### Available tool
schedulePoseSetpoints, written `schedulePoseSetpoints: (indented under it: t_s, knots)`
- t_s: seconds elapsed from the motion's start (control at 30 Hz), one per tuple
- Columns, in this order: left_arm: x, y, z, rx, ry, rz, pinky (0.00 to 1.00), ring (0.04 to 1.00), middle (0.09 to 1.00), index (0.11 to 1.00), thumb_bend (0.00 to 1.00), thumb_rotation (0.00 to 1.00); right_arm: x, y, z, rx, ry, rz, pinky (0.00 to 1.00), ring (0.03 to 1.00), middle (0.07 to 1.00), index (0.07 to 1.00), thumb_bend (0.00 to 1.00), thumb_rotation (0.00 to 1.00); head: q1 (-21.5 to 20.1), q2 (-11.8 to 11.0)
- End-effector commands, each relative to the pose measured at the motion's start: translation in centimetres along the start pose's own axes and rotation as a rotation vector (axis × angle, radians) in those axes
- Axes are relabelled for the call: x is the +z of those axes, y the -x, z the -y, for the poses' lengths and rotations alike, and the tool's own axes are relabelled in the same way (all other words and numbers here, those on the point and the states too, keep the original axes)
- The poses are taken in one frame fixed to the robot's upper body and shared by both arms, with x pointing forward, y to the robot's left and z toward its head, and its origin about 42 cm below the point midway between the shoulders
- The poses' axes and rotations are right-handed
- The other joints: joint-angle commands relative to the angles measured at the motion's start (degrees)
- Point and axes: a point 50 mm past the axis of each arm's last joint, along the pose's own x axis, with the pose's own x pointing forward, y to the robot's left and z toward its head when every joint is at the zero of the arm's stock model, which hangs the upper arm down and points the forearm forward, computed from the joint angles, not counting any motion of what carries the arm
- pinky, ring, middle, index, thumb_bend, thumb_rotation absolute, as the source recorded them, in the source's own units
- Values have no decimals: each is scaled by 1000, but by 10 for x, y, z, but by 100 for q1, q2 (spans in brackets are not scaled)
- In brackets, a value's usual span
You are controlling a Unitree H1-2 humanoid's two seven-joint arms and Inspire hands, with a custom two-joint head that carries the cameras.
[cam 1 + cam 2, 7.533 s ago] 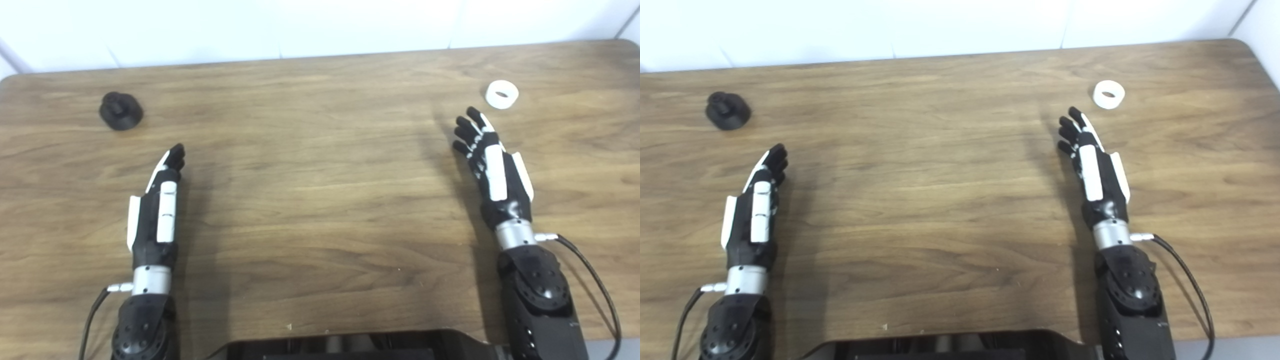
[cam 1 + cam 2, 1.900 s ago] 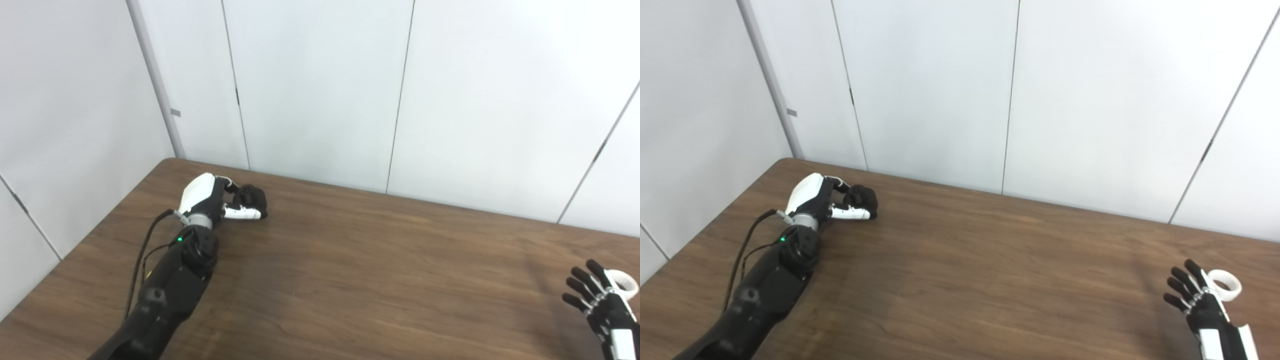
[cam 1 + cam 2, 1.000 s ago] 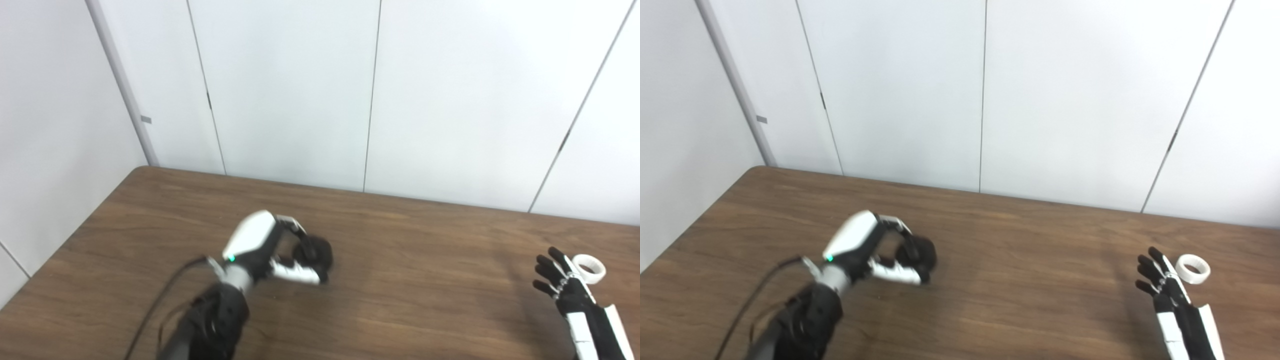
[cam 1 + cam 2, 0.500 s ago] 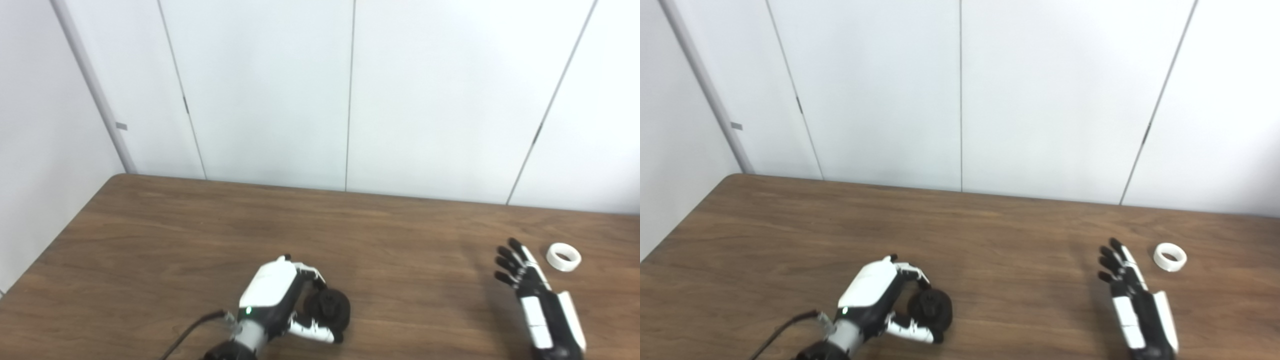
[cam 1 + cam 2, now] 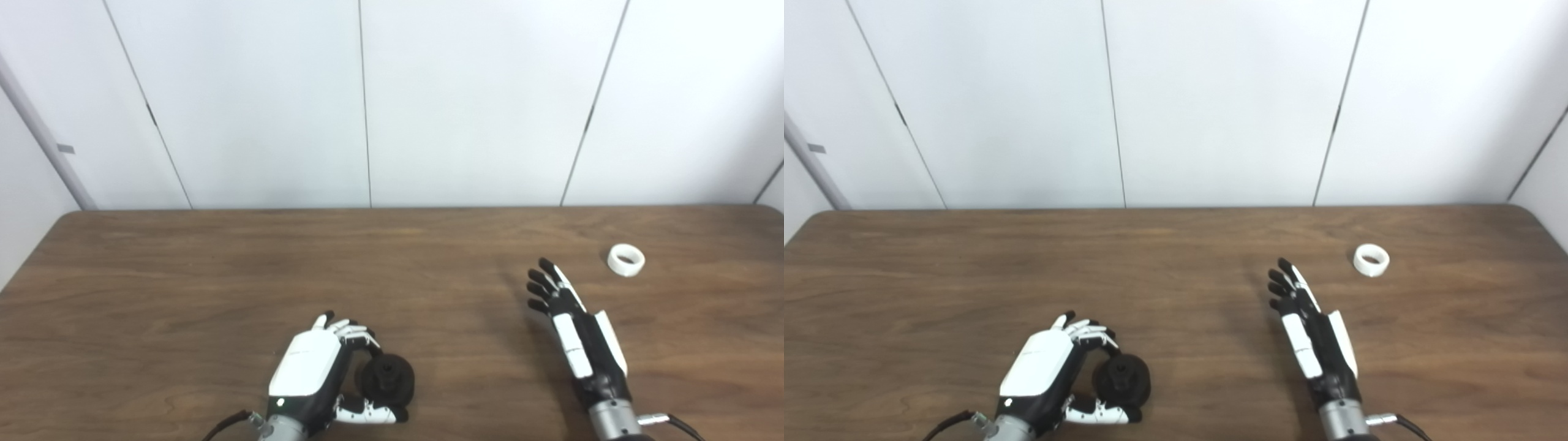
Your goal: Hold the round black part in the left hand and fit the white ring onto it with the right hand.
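Observation:
My left hand (image 5: 312, 370) is shut on the round black part (image 5: 386, 381) and holds it low over the wooden table (image 5: 184, 288), near the front middle. Fingers curl over its top and the thumb runs under it. The part also shows in the right eye view (image 5: 1122, 378). My right hand (image 5: 572, 334) is open and empty, fingers straight and apart, over the table at the right. The white ring (image 5: 626, 260) lies flat on the table, beyond and to the right of the right hand, apart from it. It also shows in the right eye view (image 5: 1371, 260).
A white panelled wall (image 5: 367, 104) stands right behind the table's far edge. The table's rounded right corner (image 5: 1528, 214) is just past the ring.
The camera has swung right and tilted. My left hand has brought the black part from the far left corner toward the front middle. The right hand and ring have stayed in place.

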Motion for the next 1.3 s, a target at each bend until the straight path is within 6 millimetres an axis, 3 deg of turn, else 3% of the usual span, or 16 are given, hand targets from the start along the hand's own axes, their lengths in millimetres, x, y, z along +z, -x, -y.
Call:
schedulePoseSetpoints:
  t_s: [0.0, 0.27, 0.4, 0.47, 0.53, 0.6, 0.63, 0.7, 0.73, 0.8, 1.03, 1.27]
  knots:
    - [-5, 10, 18, -85, 2, -17, 1000, 881, 764, 481, 523, 53, -21, 20, -9, -10, -19, -97, 826, 886, 900, 944, 505, 1000, -44, 31]
    - [-3, 16, 24, -106, -21, -27, 1000, 890, 772, 483, 519, 55, -6, 16, -4, -30, -16, -84, 830, 889, 897, 921, 512, 1000, -232, 248]
    - [0, 18, 25, -116, -19, -26, 1000, 894, 771, 483, 522, 54, 17, 9, 7, -39, 0, -47, 835, 898, 890, 894, 508, 997, -240, 324]
    - [2, 19, 25, -122, -17, -27, 1000, 895, 773, 482, 522, 54, 29, 6, 17, -48, 72, -19, 821, 896, 889, 877, 503, 957, -246, 354]
    - [4, 20, 25, -130, -17, -26, 1000, 898, 775, 483, 521, 54, 41, 3, 31, -62, 197, 12, 819, 860, 857, 816, 510, 816, -258, 375]
    - [5, 21, 26, -129, -19, -23, 1000, 895, 774, 483, 522, 54, 51, 2, 44, -77, 286, 20, 846, 865, 855, 799, 514, 736, -288, 401]
    - [6, 21, 26, -128, -21, -22, 1000, 889, 770, 482, 522, 55, 56, 0, 52, -88, 332, 17, 868, 876, 864, 777, 540, 633, -297, 408]
    - [7, 22, 27, -130, -22, -23, 1000, 886, 768, 482, 522, 55, 65, -4, 69, -113, 415, 10, 872, 879, 872, 763, 560, 566, -352, 440]
    - [8, 22, 27, -136, -23, -27, 1000, 886, 769, 483, 521, 55, 69, -6, 77, -126, 449, 5, 842, 873, 869, 743, 603, 485, -381, 444]
    - [9, 22, 27, -146, -25, -32, 1000, 888, 772, 483, 521, 56, 75, -13, 91, -148, 502, -5, 853, 883, 871, 722, 666, 414, -445, 451]
    - [6, 24, 27, -145, -15, -37, 1000, 881, 767, 482, 523, 54, 96, -38, 119, -195, 651, -4, 861, 895, 874, 696, 798, 310, -877, 434]
    - [-4, 28, 24, -142, -10, -39, 1000, 883, 769, 482, 524, 53, 115, -68, 140, -191, 813, 23, 860, 909, 887, 697, 814, 268, -1313, 383]
